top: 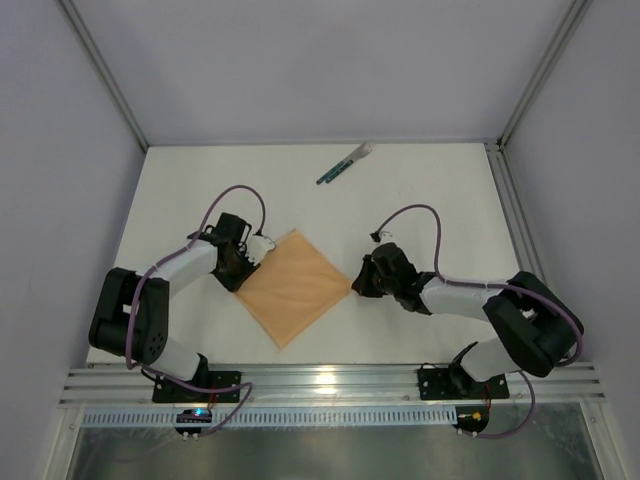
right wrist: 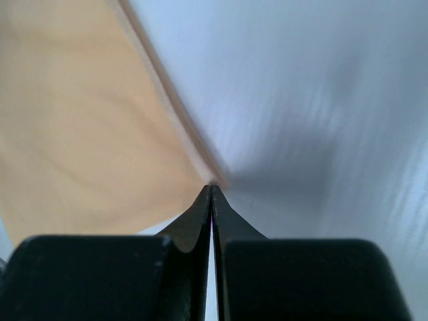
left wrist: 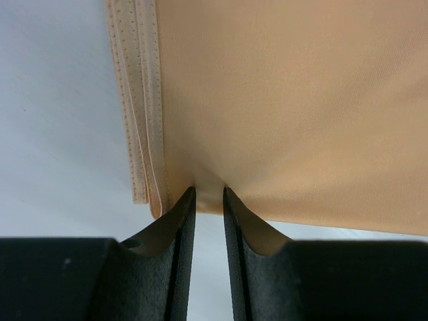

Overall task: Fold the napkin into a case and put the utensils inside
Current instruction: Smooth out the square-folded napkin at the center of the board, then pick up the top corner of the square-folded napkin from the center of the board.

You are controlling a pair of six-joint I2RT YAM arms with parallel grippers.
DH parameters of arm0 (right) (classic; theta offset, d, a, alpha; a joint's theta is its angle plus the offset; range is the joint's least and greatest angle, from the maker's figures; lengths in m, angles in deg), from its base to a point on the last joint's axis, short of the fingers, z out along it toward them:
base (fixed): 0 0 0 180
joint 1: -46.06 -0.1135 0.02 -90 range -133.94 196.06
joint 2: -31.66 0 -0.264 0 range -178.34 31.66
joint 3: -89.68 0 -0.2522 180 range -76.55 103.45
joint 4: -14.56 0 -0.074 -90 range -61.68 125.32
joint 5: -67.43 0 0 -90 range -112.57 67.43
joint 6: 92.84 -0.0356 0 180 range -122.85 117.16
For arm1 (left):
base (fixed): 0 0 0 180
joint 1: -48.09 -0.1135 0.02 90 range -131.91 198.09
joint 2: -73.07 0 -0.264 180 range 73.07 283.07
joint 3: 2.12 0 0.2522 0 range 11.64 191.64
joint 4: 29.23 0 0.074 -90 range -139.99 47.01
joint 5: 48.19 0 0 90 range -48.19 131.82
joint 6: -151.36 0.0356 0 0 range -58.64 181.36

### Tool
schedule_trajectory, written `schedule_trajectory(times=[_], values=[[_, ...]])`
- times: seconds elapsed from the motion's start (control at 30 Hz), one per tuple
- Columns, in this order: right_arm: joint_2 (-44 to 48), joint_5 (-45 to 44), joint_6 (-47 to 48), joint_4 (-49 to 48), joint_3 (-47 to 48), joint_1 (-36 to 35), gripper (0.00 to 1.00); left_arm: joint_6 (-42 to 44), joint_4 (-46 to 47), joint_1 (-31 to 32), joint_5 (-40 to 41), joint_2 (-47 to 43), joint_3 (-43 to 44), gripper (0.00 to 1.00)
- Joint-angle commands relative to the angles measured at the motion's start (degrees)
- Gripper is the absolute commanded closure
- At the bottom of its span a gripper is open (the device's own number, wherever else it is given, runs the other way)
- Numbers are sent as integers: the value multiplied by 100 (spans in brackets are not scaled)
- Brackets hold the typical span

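Note:
The peach-tan napkin (top: 293,285) lies on the white table as a diamond, folded, with layered edges showing in the left wrist view (left wrist: 301,100). My left gripper (top: 255,252) is at its left corner; the jaws (left wrist: 208,190) stand narrowly apart with the cloth edge lying flat beneath the tips. My right gripper (top: 357,281) is at the right corner, jaws pressed together (right wrist: 212,187) on the tip of the cloth (right wrist: 80,120). The utensils (top: 345,163), dark green handles with pale ends, lie together at the far middle of the table, away from both grippers.
The table (top: 450,200) is bordered by grey walls on three sides and a metal rail (top: 330,380) along the near edge. Purple cables loop above both wrists.

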Motion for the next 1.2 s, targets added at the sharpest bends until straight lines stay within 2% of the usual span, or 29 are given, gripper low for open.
schedule_trajectory(times=[0.0, 0.2, 0.3, 0.4, 0.43, 0.5, 0.53, 0.57, 0.8, 0.93, 1.17], values=[[286, -141, -21, 230, -5, 414, 96, 128, 172, -21, 57, 65, 41, 75], [778, -141, 909, 906, 714, 485, 96, -12, -48, -21, -224, -286, 234, 73], [692, 131, 1393, 1064, 1425, 493, 88, -232, -145, -21, -391, -576, 445, 67], [104, 350, 1788, 1361, 2382, 485, 74, -346, -250, -21, -427, -857, 647, 60], [-115, 412, 1842, 1486, 2986, 485, 70, -408, -277, -21, -401, -928, 691, 58], [-923, 561, 1938, 1924, 3630, 493, 64, -487, -312, -21, -287, -1042, 770, 53], [-1205, 614, 1948, 2074, 4268, 485, 64, -574, -321, -30, -138, -1130, 788, 52], [-1747, 667, 1939, 2198, 4553, 485, 63, -619, -329, -38, -76, -1157, 806, 51], [-3752, 948, 1658, 2893, 6732, 485, 64, -768, -356, -276, 135, -797, 727, 49], [-4388, 1176, 1526, 2920, 7140, 476, 65, -830, -268, -460, 83, -621, 631, 49], [-4635, 1370, 1535, 2517, 6974, 414, 74, -821, -136, -540, 21, -621, 498, 48]])
